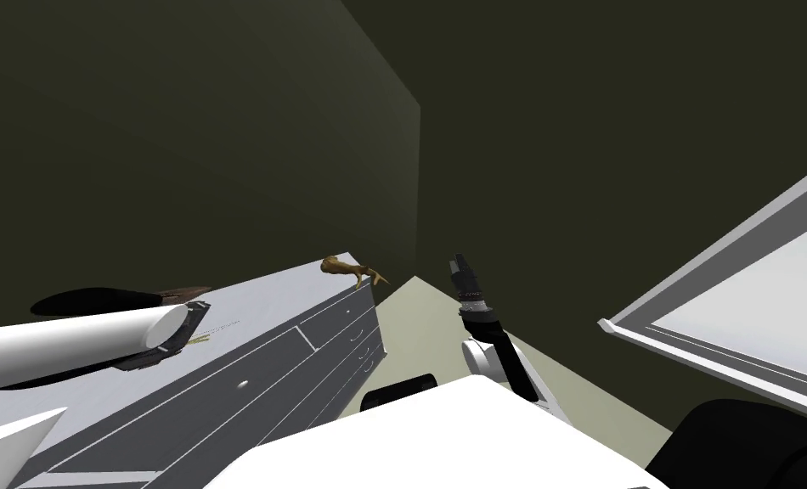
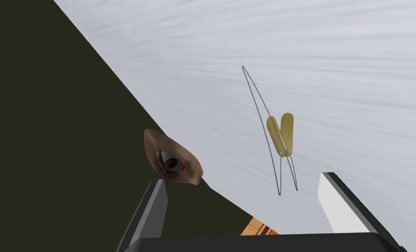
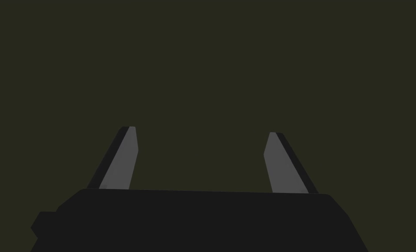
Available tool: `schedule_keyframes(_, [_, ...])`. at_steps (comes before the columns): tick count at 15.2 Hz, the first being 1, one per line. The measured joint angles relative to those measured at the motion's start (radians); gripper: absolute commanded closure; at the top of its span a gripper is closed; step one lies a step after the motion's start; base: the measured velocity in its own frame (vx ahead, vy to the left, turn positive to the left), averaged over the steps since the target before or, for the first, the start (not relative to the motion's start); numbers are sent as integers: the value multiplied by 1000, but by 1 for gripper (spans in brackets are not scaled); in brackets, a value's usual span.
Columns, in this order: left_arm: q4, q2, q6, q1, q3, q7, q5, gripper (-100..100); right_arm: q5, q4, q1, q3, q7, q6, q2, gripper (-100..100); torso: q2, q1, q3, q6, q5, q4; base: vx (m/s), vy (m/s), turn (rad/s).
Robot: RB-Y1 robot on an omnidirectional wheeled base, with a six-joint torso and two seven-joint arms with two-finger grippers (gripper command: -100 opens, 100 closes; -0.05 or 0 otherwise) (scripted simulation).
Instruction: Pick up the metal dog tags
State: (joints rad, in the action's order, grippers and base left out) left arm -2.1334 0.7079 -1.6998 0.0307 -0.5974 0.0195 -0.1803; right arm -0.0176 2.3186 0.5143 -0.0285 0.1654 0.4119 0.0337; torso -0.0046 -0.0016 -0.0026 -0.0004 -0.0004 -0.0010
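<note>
Between the left fingers (image 2: 339,204), which stand wide apart with nothing in their hold, the gap looks down on a pale grey surface (image 2: 356,65) streaked with faint lines. Just ahead of the tips, and within the line of that gap, lie the dog tags (image 2: 281,134): two yellowish oblong tags, one overlapping the other in a narrow V, threaded on a thin bead chain (image 2: 256,103). The chain runs out from the tags as a long slim loop away from the fingers, and two shorter strands trail back toward them. The tags rest flat on the surface, closer to the bright-faced finger than to the shaded one, and neither finger touches them.

Beyond the shaded finger's tip, at the very edge of the surface, sits a small brown piece shaped like an eye (image 2: 173,161), with lashes and a dark iris. Past that edge all is dark olive, save for a sliver of orange-brown (image 2: 256,227) close to the gripper's body.

From the head view, the left arm (image 1: 70,341) reaches over the top of a grey dresser (image 1: 249,386) with drawers and small knobs, its hand over the near part of the top. A brown claw-like thing (image 1: 355,272) lies at the dresser's far corner, well apart from the tags.

Off the dresser's end, the right arm (image 1: 478,310) is raised toward the dark olive wall (image 1: 563,127). The right fingers (image 3: 120,162) are spread wide and hold nothing.
</note>
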Motion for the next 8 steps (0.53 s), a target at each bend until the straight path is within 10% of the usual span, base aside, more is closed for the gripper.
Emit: schedule_keyframes(8, [48, 13, -119, 0, -23, 4, 2, -100, 0, 0, 0, 0, 0, 0, 0, 0, 3, 1, 1, 0, 0, 0, 44, -14, 30])
